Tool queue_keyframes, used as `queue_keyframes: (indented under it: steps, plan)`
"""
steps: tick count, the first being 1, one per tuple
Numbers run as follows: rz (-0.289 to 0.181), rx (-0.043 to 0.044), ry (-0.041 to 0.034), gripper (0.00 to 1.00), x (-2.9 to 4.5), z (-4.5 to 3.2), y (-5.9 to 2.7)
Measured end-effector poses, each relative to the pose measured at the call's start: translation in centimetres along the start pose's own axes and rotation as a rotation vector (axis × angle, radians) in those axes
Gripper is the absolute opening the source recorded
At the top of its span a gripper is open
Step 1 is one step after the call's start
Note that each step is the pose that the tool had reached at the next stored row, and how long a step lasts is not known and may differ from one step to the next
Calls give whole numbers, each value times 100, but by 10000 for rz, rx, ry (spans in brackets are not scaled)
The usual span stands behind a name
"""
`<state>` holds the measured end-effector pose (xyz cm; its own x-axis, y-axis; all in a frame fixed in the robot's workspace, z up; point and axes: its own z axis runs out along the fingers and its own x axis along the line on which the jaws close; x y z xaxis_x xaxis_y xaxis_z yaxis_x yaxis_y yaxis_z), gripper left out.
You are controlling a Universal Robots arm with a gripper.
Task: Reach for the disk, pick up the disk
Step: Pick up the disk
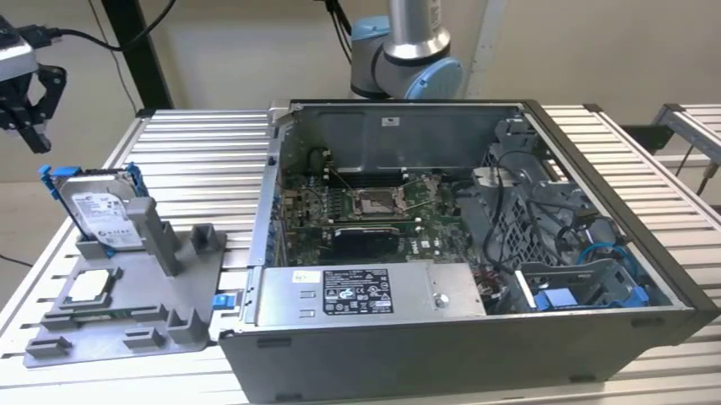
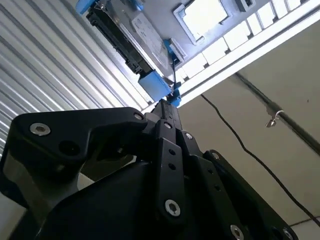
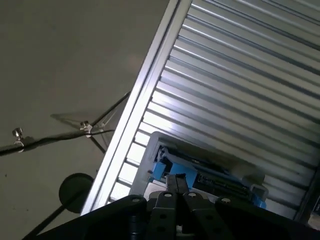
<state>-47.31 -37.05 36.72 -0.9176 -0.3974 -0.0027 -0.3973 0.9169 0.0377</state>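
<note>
Nearest, in the grey holder (image 1: 135, 329) on the counter (image 1: 203, 160): the disk (image 1: 100, 207), standing on edge, untouched. Farther up, toward the exterior view's left: end effector (image 1: 40, 143), clenched on nothing, well apart from the disk. Judged so: reach not finished, grasp and lift both left to do.

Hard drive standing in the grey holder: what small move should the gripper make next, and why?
Probably ease the gripper toward the exterior view's right and down: it hangs above the hard drive, off to the exterior view's left, not touching it.
</note>
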Motion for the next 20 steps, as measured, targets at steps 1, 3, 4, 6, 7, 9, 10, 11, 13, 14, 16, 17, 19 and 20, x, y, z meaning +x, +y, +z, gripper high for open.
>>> queue_keyframes:
  steps: [1, 3, 4, 6, 7, 9, 10, 11, 13, 14, 16, 17, 19, 20]
  plan:
    - [-184, 0, 8, 0, 0, -1, 0]
    - [-549, -1, 22, 0, 0, -1, 0]
    - [-729, -2, 29, 0, 0, -1, 0]
    - [-1099, -3, 44, 0, 0, -1, 0]
    - [-1281, -3, 50, 0, 0, -1, 0]
    - [-1645, -5, 63, 0, 0, -1, 0]
    - [-1825, -6, 71, 0, 0, -1, 0]
    - [-2004, -5, 77, 0, 0, -1, 0]
    - [-2375, -6, 91, 0, 0, -1, -1]
    - [-2566, -7, 99, 0, 0, -1, -1]
    - [-2919, -8, 111, 0, 0, -1, 0]
    - [-3102, -8, 119, 0, 0, -1, 0]
    - [-3406, -9, 130, 0, 0, -1, 0]
    - [-3557, -9, 136, 0, 0, -1, 0]
